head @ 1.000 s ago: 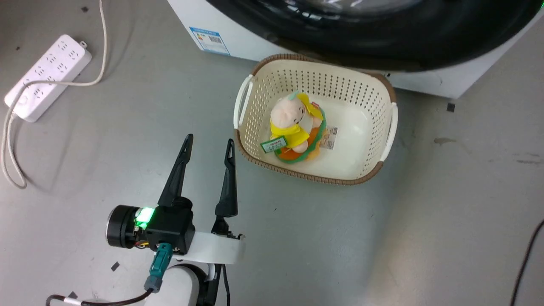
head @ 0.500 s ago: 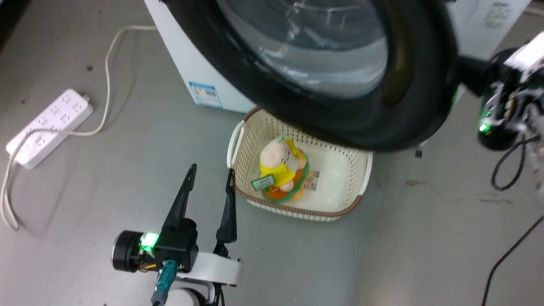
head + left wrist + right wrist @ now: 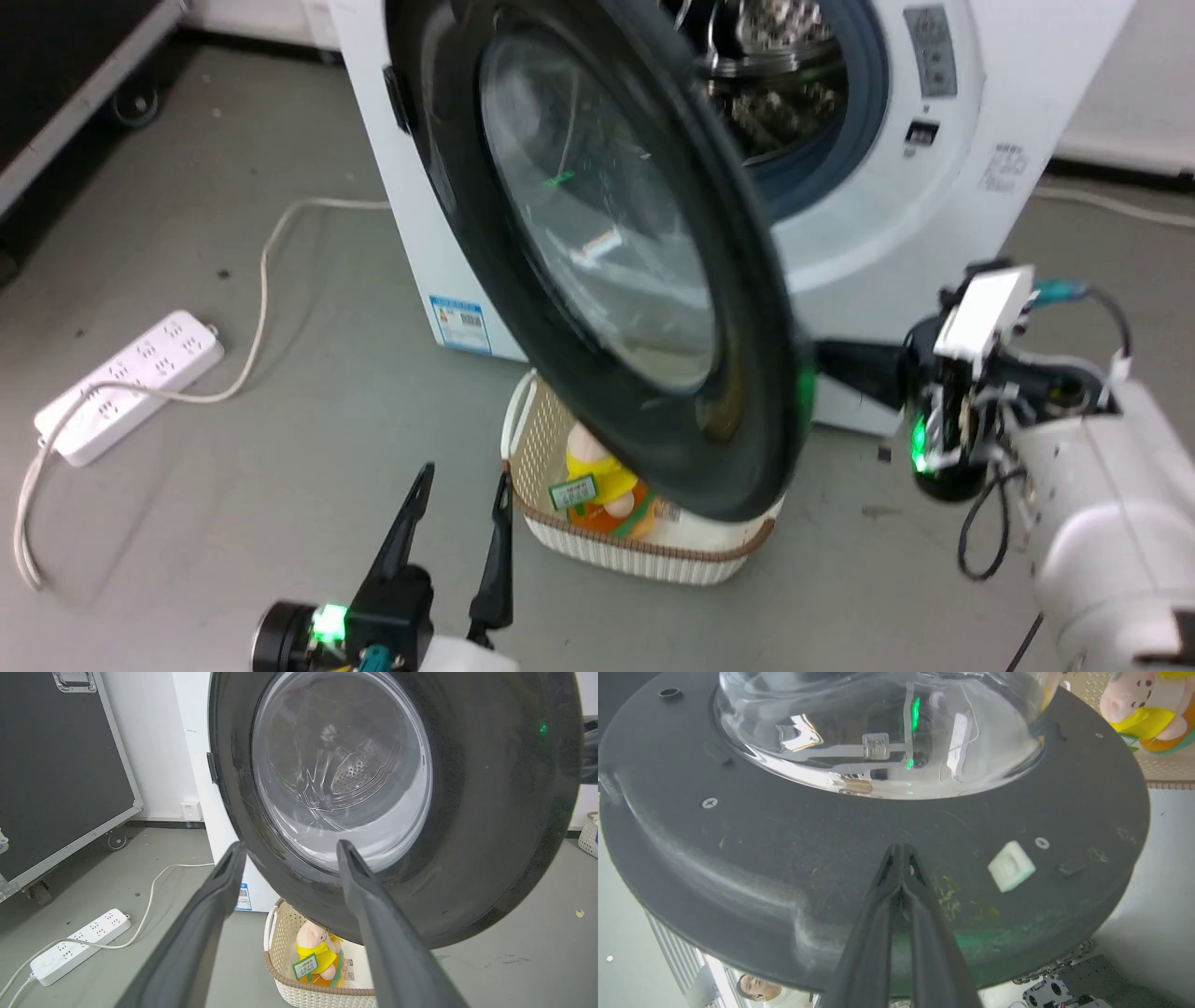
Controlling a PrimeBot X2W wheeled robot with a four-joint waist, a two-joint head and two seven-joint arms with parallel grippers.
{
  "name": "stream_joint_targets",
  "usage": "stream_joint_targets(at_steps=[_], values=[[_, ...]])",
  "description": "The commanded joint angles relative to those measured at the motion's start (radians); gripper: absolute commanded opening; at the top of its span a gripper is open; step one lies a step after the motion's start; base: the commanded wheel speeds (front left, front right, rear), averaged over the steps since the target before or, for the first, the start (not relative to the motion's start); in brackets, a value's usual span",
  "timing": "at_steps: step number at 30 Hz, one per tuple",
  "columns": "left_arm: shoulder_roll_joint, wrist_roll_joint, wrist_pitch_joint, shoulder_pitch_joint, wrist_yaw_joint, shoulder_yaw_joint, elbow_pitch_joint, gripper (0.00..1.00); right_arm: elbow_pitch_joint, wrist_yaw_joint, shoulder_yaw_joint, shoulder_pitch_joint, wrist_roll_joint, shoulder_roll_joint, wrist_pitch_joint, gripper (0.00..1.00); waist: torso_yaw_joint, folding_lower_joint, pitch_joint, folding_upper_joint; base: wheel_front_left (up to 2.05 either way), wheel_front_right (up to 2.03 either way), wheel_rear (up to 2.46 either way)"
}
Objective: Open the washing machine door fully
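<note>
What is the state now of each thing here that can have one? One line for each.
washing machine door: partly open, not yet fully.
drum mouth: uncovered.
left gripper: open, empty.
right gripper: shut, tips against the door's inner frame.
basket: on the floor, holding a plush toy.
power strip: lying on the floor, sockets empty.

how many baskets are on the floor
2. One basket sits below the door, holding a toy. What looks like a second basket is cut off at the left wrist view's right edge. Others may be hidden.
</note>
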Motion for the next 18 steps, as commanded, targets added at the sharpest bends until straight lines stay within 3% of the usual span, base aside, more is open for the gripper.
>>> stream_joint_targets(at_steps=[1,4,9,14,18], values=[[0.004,-0.002,-0.006,0.018,0.001,0.007,0.002,1.0,-0.019,0.001,0.009,0.035,0.016,0.007,0.017,0.0,0.004,0.0003,-0.023,0.0,0.0,0.0,0.0],[0.006,-0.003,-0.006,0.04,-0.008,0.01,0.002,1.0,-0.074,0.001,0.084,0.099,0.095,0.01,0.078,0.0,0.014,0.0003,-0.041,0.0,0.0,0.0,0.0],[0.007,0.003,-0.006,0.061,-0.018,0.011,0.006,1.0,-0.179,0.001,0.312,0.218,0.302,0.011,0.101,0.0,0.029,0.0003,-0.06,0.0,0.0,0.0,0.0],[0.006,0.007,-0.006,0.069,-0.023,0.01,0.005,1.0,-0.288,0.001,0.547,0.32,0.476,0.011,0.003,0.0,0.042,0.0003,-0.065,0.0,0.0,0.0,0.0],[0.007,0.006,-0.006,0.075,-0.019,0.023,0.008,1.0,-0.337,0.001,0.671,0.352,0.541,0.011,-0.095,0.0,0.049,0.0003,-0.07,0.0,0.0,0.0,0.0]])
